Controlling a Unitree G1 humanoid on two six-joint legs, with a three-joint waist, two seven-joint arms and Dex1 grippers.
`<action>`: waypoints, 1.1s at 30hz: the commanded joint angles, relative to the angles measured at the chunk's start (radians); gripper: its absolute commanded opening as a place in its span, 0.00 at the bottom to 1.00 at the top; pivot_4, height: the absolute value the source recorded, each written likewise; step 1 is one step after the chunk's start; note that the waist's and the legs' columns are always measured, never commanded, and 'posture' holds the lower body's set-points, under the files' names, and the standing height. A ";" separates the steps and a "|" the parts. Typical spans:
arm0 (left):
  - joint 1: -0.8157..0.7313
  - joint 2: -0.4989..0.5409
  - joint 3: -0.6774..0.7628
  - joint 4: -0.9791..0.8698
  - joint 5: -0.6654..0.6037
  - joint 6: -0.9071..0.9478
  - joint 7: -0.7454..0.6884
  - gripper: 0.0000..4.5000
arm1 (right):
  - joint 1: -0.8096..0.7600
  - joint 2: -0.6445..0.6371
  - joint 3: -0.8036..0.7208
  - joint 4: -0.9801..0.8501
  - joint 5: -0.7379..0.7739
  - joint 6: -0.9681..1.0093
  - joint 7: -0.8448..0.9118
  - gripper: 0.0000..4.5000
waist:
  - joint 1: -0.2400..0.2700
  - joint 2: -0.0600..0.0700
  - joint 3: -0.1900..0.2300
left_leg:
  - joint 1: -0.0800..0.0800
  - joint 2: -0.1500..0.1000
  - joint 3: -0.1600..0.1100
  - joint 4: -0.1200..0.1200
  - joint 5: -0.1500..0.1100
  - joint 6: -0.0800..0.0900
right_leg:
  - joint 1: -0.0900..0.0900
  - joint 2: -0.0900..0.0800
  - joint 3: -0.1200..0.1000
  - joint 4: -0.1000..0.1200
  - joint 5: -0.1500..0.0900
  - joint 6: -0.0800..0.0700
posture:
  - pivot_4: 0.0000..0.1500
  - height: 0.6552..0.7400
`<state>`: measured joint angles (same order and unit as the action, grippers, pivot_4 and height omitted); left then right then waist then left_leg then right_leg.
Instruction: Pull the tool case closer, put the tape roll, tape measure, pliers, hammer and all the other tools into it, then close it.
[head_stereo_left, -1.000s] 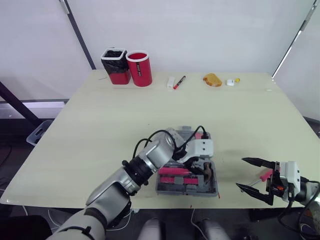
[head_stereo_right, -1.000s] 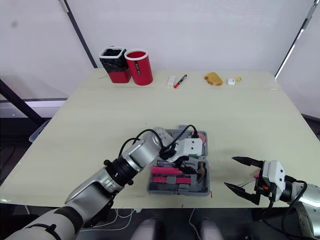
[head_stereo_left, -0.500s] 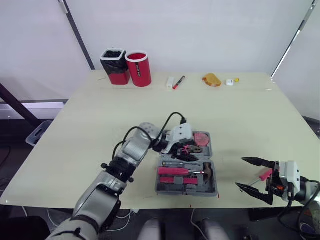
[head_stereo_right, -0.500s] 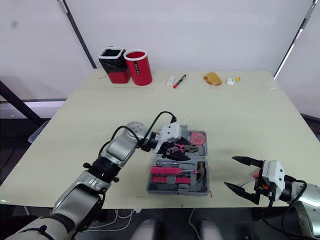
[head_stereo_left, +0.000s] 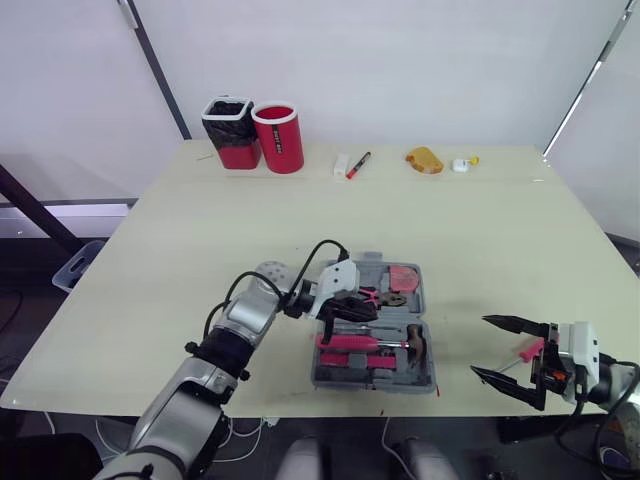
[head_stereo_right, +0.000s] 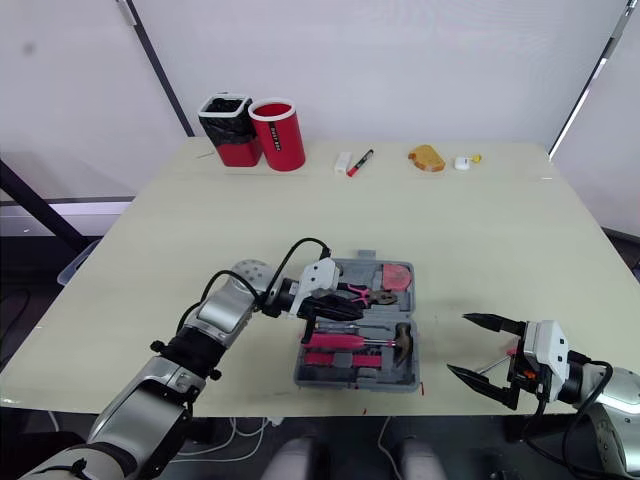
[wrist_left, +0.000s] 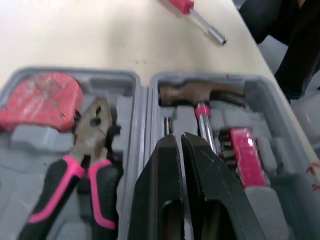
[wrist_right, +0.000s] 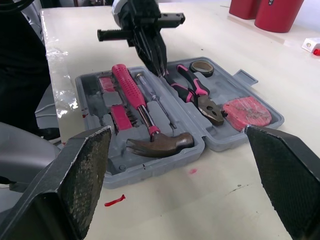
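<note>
- Pointing down into the open tool case (head_stereo_left: 370, 384), the left fingers (wrist_left: 161, 185) are closed to a narrow slit and grip nothing.
- Their tips hang over the hinge line between the two halves of the case, beside the pink handles of the pliers (wrist_left: 85, 150). Whether they touch the case cannot be told.
- The right fingers (head_stereo_left: 510, 323) are spread wide and hold nothing. They hover at the near right corner of the surface (head_stereo_left: 200, 230), well apart from the case.
- The case lies flat and unclosed close to the near edge of the surface.
- Far half of the case: the red tape measure (head_stereo_left: 403, 277) sits at the robot's right end. The pliers lie in their recess next to it, and the tape roll (wrist_right: 202, 66) lies beside the pliers.
- Near half of the case: the hammer (wrist_right: 150, 130) lies lengthwise with its head at the robot's right. A slim screwdriver (wrist_right: 156, 104) lies alongside it, and a red bit holder (wrist_right: 120, 117) sits on the near side of it.
- A red-handled screwdriver (wrist_left: 186, 6) lies on the surface outside the case, on the hammer-head side, near the right fingers.
- Two red containers (head_stereo_left: 278, 138) and a marker (head_stereo_left: 358, 164) stand and lie at the far edge.
</note>
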<state>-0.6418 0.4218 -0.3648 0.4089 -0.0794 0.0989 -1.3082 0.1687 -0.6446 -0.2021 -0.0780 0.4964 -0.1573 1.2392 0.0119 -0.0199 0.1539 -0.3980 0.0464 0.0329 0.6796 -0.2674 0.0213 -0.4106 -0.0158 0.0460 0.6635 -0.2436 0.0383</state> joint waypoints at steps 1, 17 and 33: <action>0.005 -0.019 -0.007 0.006 0.005 -0.035 -0.004 0.04 | -0.016 -0.015 -0.014 -0.018 0.020 -0.002 0.008 1.00 | 0.000 0.000 0.000 | 0.000 0.000 0.000 0.000 0.000 0.000 | 0.000 0.000 0.000 0.000 0.000 0.000 | 1.00 1.00; 0.045 -0.033 -0.038 0.028 0.036 -0.101 -0.022 0.04 | -0.016 -0.013 -0.017 -0.019 0.017 -0.003 0.010 1.00 | 0.000 0.000 0.000 | 0.000 0.000 0.000 0.000 0.000 0.000 | 0.000 0.000 0.000 0.000 0.000 0.000 | 1.00 1.00; 0.109 -0.067 -0.090 0.149 0.134 -0.225 0.031 0.04 | -0.005 -0.018 -0.022 -0.025 0.020 -0.003 0.012 1.00 | 0.003 0.002 -0.001 | 0.001 0.000 0.000 0.000 0.000 0.000 | 0.001 0.000 0.000 0.000 0.000 0.000 | 1.00 1.00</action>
<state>-0.5591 0.3602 -0.4056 0.5134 0.0079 -0.1234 -1.2799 0.1600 -0.6477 -0.2032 -0.0742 0.4965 -0.1567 1.2490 0.0151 -0.0183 0.1524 -0.3974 0.0464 0.0330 0.6796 -0.2675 0.0213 -0.4096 -0.0160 0.0460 0.6632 -0.2436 0.0384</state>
